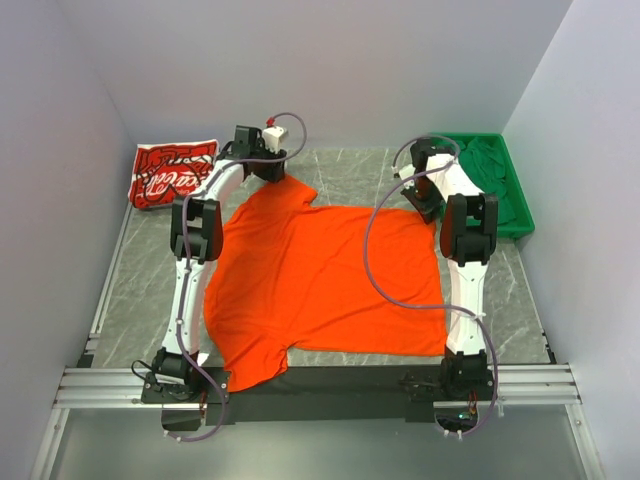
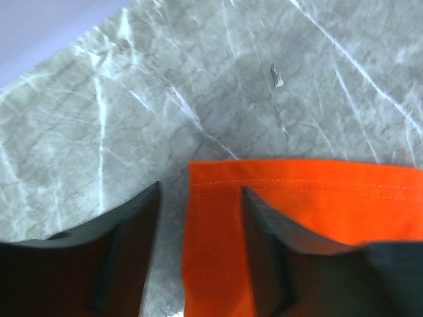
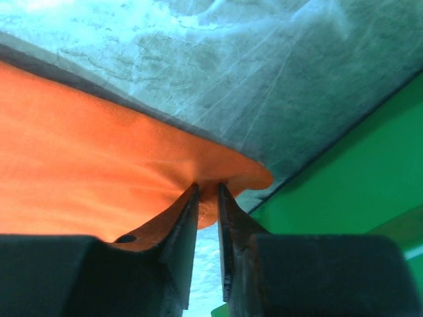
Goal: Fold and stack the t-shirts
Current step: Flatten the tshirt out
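Note:
The orange t-shirt (image 1: 320, 280) lies spread flat across the middle of the table. My left gripper (image 1: 272, 170) is at its far left sleeve; in the left wrist view the gripper (image 2: 200, 198) is open, its jaws straddling the sleeve's hemmed corner (image 2: 218, 224). My right gripper (image 1: 430, 205) is at the shirt's far right corner; in the right wrist view the gripper (image 3: 208, 188) is shut on the orange cloth edge (image 3: 228, 173), down at the table. The red t-shirt with white print (image 1: 170, 173) lies folded at the far left.
A green tray (image 1: 505, 185) holding green cloth stands at the far right, close to my right gripper, and shows in the right wrist view (image 3: 357, 191). Grey walls enclose the marbled table (image 1: 350, 170). A metal rail (image 1: 320, 385) runs along the near edge.

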Controlling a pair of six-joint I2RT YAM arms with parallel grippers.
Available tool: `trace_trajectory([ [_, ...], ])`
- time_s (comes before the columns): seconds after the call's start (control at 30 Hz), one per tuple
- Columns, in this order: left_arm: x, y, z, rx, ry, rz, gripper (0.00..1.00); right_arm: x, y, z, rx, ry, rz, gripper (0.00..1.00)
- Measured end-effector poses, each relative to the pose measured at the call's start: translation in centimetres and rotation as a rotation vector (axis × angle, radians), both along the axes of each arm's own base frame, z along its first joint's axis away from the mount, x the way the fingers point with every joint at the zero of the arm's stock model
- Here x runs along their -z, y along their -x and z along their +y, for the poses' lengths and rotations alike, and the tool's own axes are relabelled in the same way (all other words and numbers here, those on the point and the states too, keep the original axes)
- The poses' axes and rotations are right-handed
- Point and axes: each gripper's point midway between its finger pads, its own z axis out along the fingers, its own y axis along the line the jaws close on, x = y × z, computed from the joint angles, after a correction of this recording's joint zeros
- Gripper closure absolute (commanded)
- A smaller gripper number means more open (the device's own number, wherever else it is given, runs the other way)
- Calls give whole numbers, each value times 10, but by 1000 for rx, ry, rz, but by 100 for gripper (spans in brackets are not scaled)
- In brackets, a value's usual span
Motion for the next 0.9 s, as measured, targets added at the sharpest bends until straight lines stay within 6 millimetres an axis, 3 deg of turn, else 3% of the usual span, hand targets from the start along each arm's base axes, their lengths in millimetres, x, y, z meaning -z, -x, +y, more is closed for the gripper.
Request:
trace_trajectory([
  [0.03, 2, 0, -1, 5, -2, 2, 53, 0, 0, 0, -1, -3, 4, 83],
  [0.07, 3, 1, -1, 12, -6, 3, 66, 0, 1, 1, -2, -5, 7, 86],
  [0.13, 8, 2, -1, 23, -14, 6, 79, 1, 2, 2, -6, -11, 15, 94],
  [0.17, 7, 2, -2, 29, -15, 3, 94, 1, 2, 3, -7, -15, 19, 97],
  [0.2, 7, 2, -2, 31, -14, 3, 99, 1, 3, 3, -7, -17, 22, 100],
  [0.4, 6, 0, 1, 43, -8, -4, 100, 0, 3, 4, -8, -28, 27, 100],
  [0.47, 6, -1, 4, 43, -6, -8, 100, -2, 1, 7, -7, -42, 21, 91],
  [0.5, 6, -1, 6, 42, -7, -9, 100, -3, -1, 8, -5, -48, 13, 75],
  [0.6, 6, -3, 13, 35, -12, -11, 100, -7, -9, 10, 3, -54, -19, 56],
  [0.87, 8, -4, 18, 33, -8, -12, 100, -10, -28, 9, 25, -51, -97, 50],
  [0.9, 8, -4, 18, 34, -8, -12, 100, -11, -31, 9, 28, -50, -106, 45],
])
